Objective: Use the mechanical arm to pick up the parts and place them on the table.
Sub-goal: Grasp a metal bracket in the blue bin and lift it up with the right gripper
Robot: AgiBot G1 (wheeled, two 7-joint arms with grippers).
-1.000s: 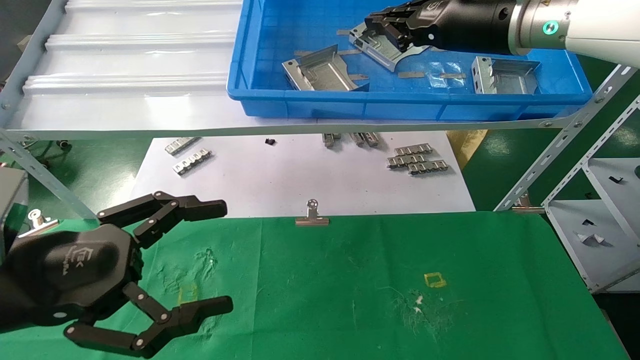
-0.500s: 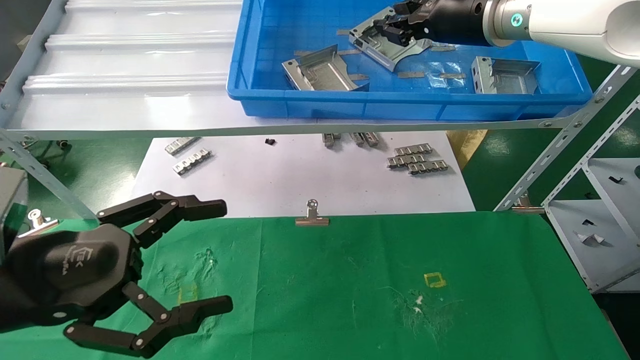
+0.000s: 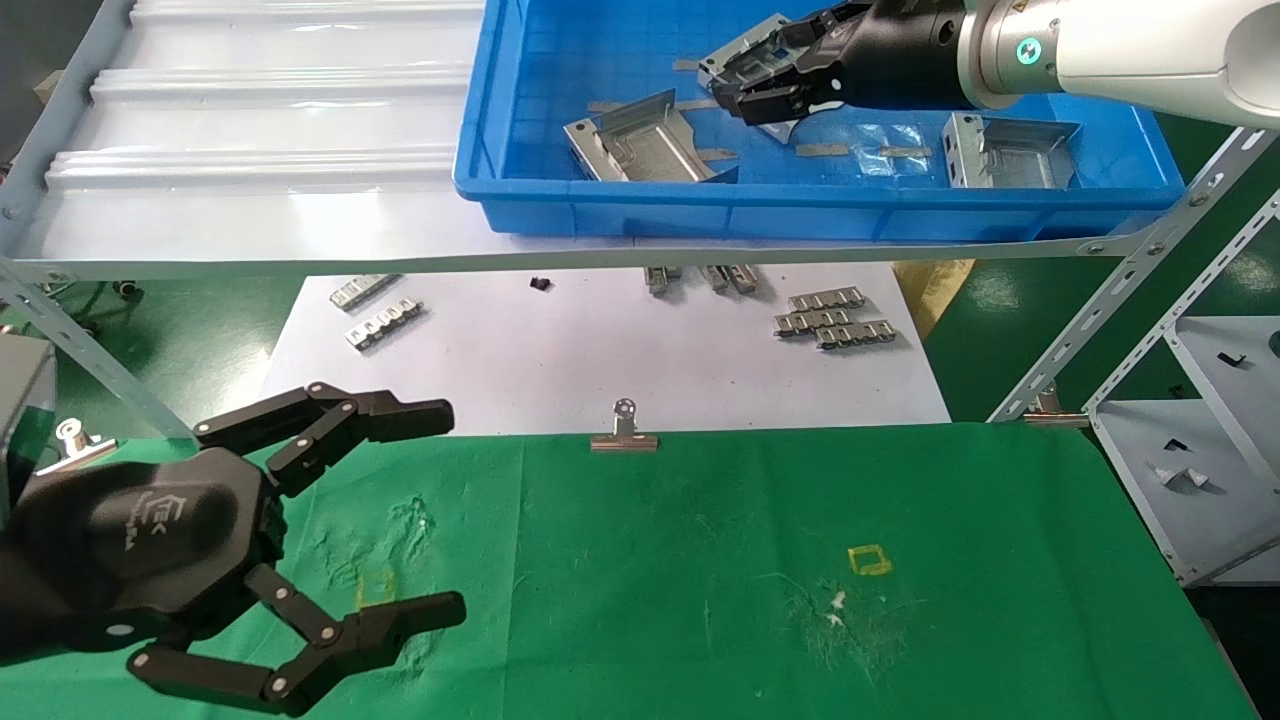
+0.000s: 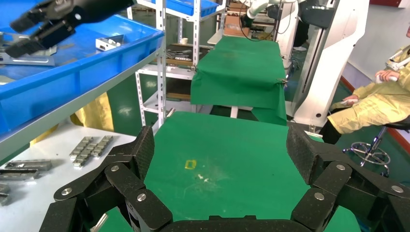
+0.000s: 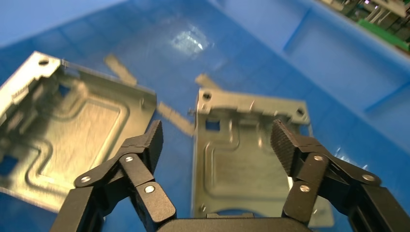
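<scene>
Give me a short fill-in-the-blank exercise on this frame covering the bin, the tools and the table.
1. The right tool hangs over a metal part inside the ____ bin, its fingers spread to either side.
2. Counting every bracket-like part in the head view, the bin holds ____ of them.
3. The left tool hovers open over the ____ cloth of the table.
4. A silver binder clip sits at the cloth's ____ edge, next to the white sheet.

Missing words: blue; three; green; far
</scene>
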